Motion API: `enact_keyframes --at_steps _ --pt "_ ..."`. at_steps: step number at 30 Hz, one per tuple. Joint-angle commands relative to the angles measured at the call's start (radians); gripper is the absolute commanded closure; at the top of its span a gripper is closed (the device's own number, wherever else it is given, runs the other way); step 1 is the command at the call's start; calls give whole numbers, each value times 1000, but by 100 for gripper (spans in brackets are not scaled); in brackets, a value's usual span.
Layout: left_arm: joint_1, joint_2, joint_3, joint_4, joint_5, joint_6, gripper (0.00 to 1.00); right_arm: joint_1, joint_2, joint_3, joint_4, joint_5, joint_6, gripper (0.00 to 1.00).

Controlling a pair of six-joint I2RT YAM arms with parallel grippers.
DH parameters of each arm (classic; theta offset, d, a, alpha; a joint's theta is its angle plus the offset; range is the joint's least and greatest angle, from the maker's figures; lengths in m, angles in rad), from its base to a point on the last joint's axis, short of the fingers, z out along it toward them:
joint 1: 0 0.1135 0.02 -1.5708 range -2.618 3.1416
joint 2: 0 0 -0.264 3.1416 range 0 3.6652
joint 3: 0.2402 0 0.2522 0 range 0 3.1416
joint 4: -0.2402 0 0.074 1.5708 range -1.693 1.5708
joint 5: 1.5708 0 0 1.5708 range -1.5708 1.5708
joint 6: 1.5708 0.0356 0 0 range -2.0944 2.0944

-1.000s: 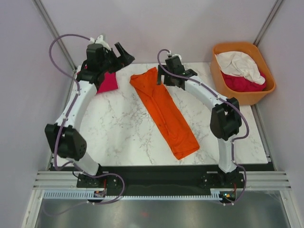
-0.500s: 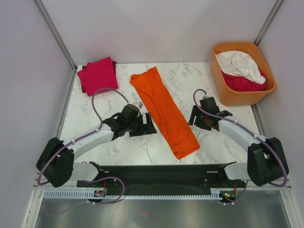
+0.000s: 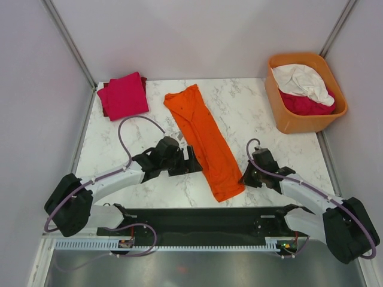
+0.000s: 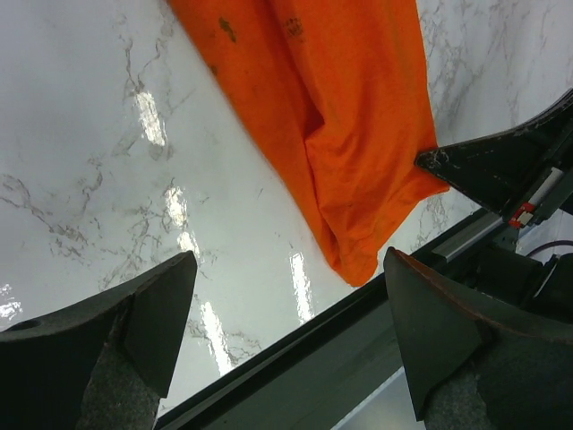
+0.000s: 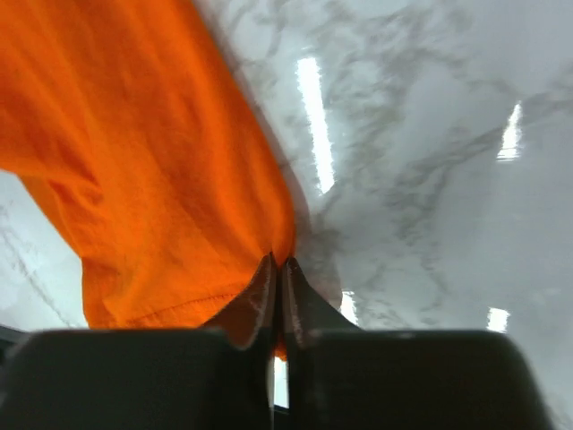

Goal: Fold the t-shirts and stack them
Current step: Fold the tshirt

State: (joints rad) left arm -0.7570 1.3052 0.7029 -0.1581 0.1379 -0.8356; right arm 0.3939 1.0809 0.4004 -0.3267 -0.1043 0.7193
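A bright orange t-shirt (image 3: 206, 140), folded into a long strip, lies slantwise across the marble table (image 3: 149, 128). My right gripper (image 3: 244, 179) is at the strip's near right corner. In the right wrist view the right gripper (image 5: 279, 264) is shut on the edge of the orange t-shirt (image 5: 134, 161). My left gripper (image 3: 192, 164) sits low beside the strip's left edge. Its jaws stand wide open over bare marble with nothing between them, left gripper (image 4: 288, 269), orange t-shirt (image 4: 331, 116). A folded magenta-pink t-shirt (image 3: 125, 95) lies at the far left corner.
An orange plastic tub (image 3: 280, 122) stands at the far right, holding a white shirt (image 3: 302, 78) over a crimson one (image 3: 305, 104). A dark rail (image 3: 191, 216) runs along the table's near edge, close to both grippers. The right arm's finger (image 4: 501, 166) shows in the left wrist view.
Both arms swung from the table's far end down to the near end of the orange t-shirt. The right gripper closed on its near corner, and that corner shifted slightly left.
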Motion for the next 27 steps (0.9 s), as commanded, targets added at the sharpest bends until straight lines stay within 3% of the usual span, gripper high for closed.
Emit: enact_keyframes --at_steps 1,7,10,11,12,13,15,18,19,27 --pt "-8 -60 -22 38 -17 -34 7 110 7 -41 61 -23 107 100" --pt "-10 -180 -108 38 -17 -34 7 478 91 46 149 70 295 100" --pt "-11 -251 -161 38 -17 -34 7 555 129 97 140 98 310 100" --pt "-16 -265 -184 38 -17 -34 7 568 134 98 140 122 307 93" --pt "-19 -279 -193 38 -17 -34 7 576 137 104 138 129 299 74" --pt "-27 -299 -212 38 -17 -34 7 592 137 107 124 143 292 27" --pt "-60 -311 -224 38 -17 -34 7 608 126 130 40 188 278 3" --pt "-129 -331 -246 37 -26 -43 7 626 48 109 -15 255 279 2" --pt "-143 -337 -267 -208 -191 -268 19 626 21 100 -37 262 285 2" --pt "-335 -307 -292 -284 -248 -491 26 629 -87 34 -57 235 305 12"
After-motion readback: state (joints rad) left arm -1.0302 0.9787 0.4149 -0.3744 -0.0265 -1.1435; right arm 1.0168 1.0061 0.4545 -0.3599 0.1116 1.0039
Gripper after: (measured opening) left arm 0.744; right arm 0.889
